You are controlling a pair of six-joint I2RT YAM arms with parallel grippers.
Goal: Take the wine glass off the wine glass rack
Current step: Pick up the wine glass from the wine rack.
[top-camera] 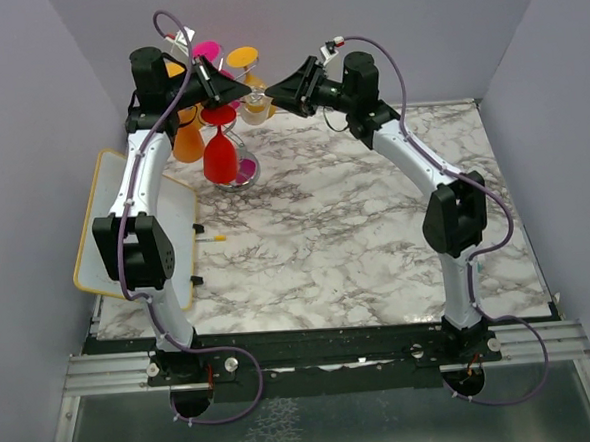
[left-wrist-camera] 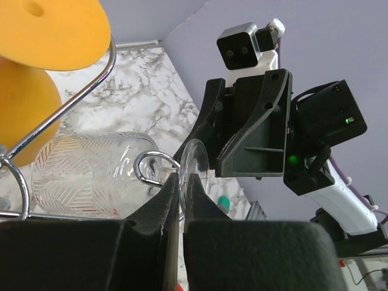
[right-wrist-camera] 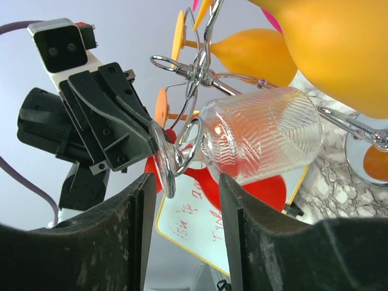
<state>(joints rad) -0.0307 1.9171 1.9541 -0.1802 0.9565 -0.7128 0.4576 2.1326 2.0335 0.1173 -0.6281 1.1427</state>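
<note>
Pinching the thin round foot of the clear wine glass, L gripper has its jaws all but together, w/ the foot edge-on btwn the tips at bottom centre of the L wrist view. Glass lies roughly on its side, ribbed bowl toward the left of that frame. Its stem passes thru a curled wire loop of the wine glass rack, so it hangs on the rack, not free of it.

R gripper faces it from the opposite side, jaws apart at medium width, nothing clamped. In the R wrist view the foot and stem show above the gap btwn the two dark fingers; can't tell if either touches the glass.

Top view: rack sits upper left-centre of frame, toward the far edge of the marble table. Both grippers meet nose to nose at its top, L from the left, R from the right.

Other glasses on the rack:
- orange glasses
- red glass, hanging bowl-down
- magenta glass, at the very top

Whiteboard w/ yellow rim lies at the left edge of the table, under the L arm. Red scribbles on it show lower centre in the R wrist view.
</note>
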